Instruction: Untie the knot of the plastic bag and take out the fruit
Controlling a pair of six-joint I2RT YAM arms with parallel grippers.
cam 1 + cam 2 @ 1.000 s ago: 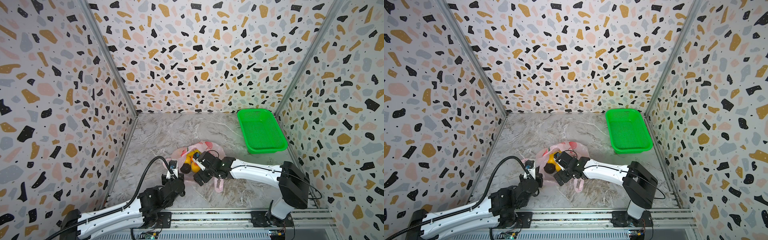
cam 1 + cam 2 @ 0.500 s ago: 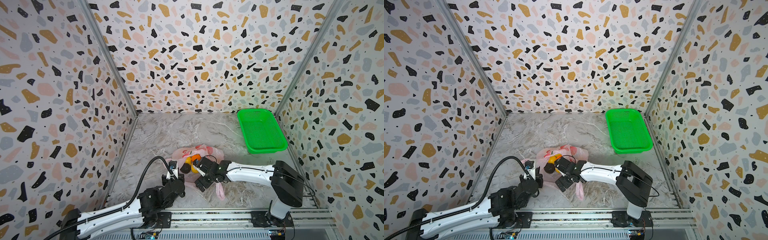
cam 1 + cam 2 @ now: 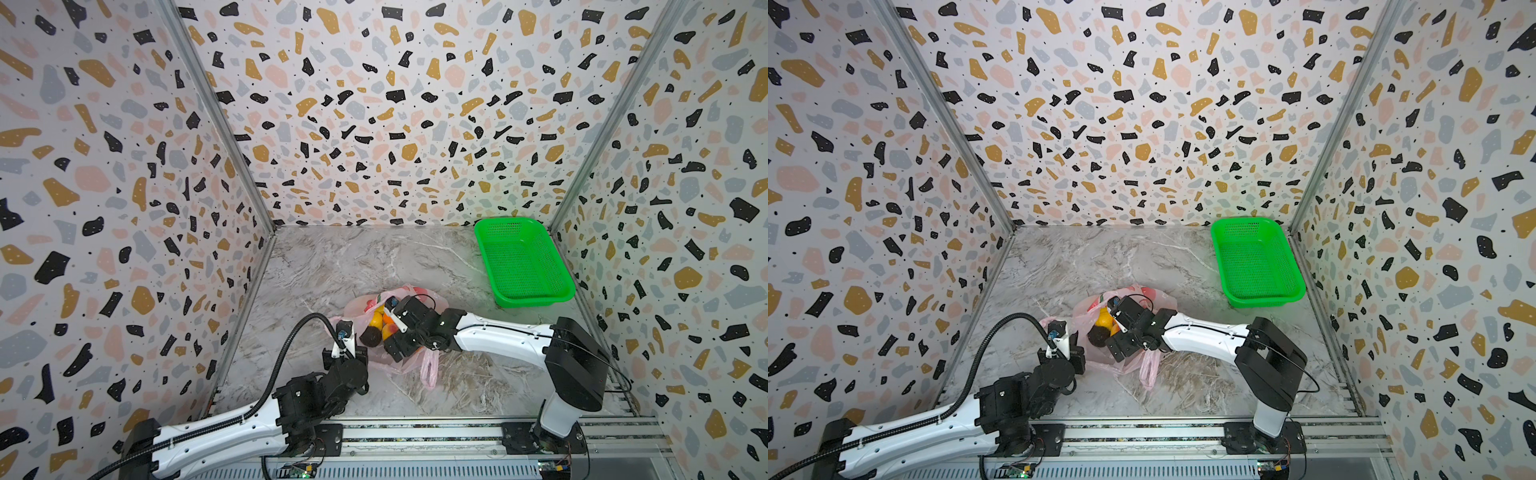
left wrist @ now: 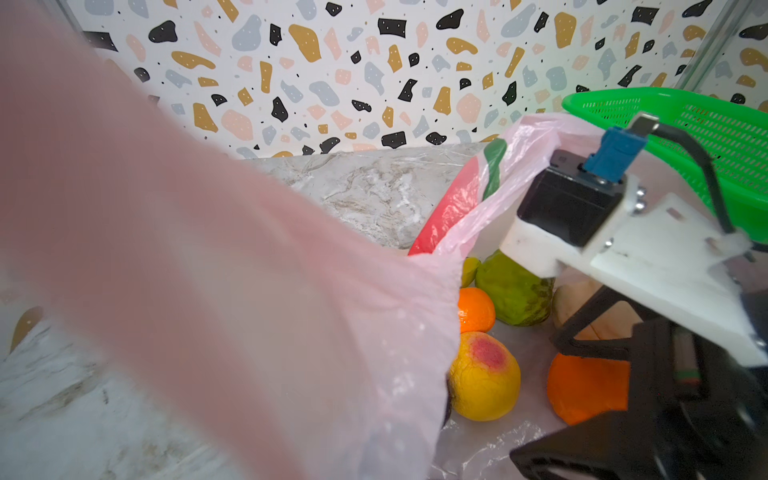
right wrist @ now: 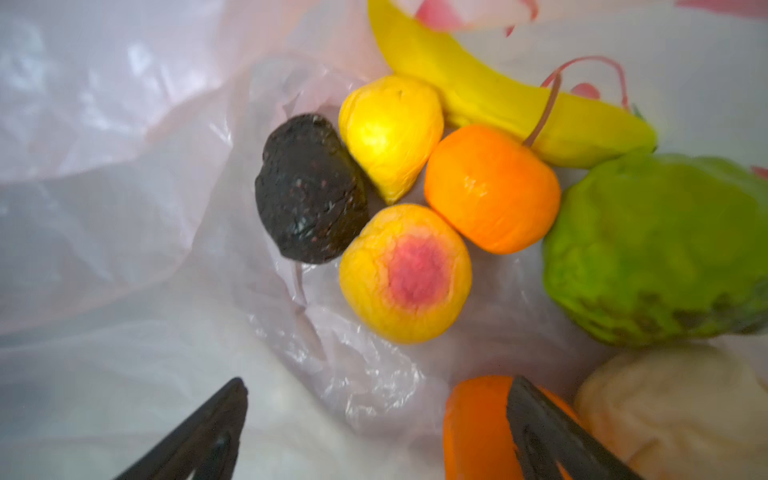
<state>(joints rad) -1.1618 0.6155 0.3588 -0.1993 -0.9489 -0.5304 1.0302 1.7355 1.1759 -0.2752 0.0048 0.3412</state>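
1. My right gripper (image 5: 378, 384) stands wide open inside the plastic bag (image 3: 360, 305) and grips nothing. Crumpled film and part of a tangerine lie between its fingers (image 5: 540, 432), and one of them overlaps the tangerine (image 5: 473, 428).
2. My left gripper (image 3: 347, 345) is closed. Pink film runs taut right up to it, so I read it as pinching the bag's rim on the side away from the green basket (image 3: 523, 297).
3. The fruit (image 3: 376, 320) clusters just ahead of the open fingers: a dark avocado (image 5: 309, 189), a red-spotted peach (image 5: 405, 272), a yellow peach (image 5: 390, 133) and a second tangerine (image 5: 492, 189), all touching. The banana (image 5: 498, 95) lies beyond them, its long axis slanting across my line of reach.
4. The bag lies near the green basket's front corner but apart from it, with its mouth gaping upward. Its loop handle (image 3: 429, 370) trails away from the basket towards the rail (image 3: 415, 432).
5. Compared with half a second ago, the right gripper has moved forward, nearer the basket and further over the fruit. The left arm has not shifted.
6. The left fingertips are hidden from me. Blurred pink film covers much of the left wrist view. The first tangerine and a cream ball (image 5: 681, 407) are cut off at the frame edge. In both top views the right gripper covers much of the fruit.
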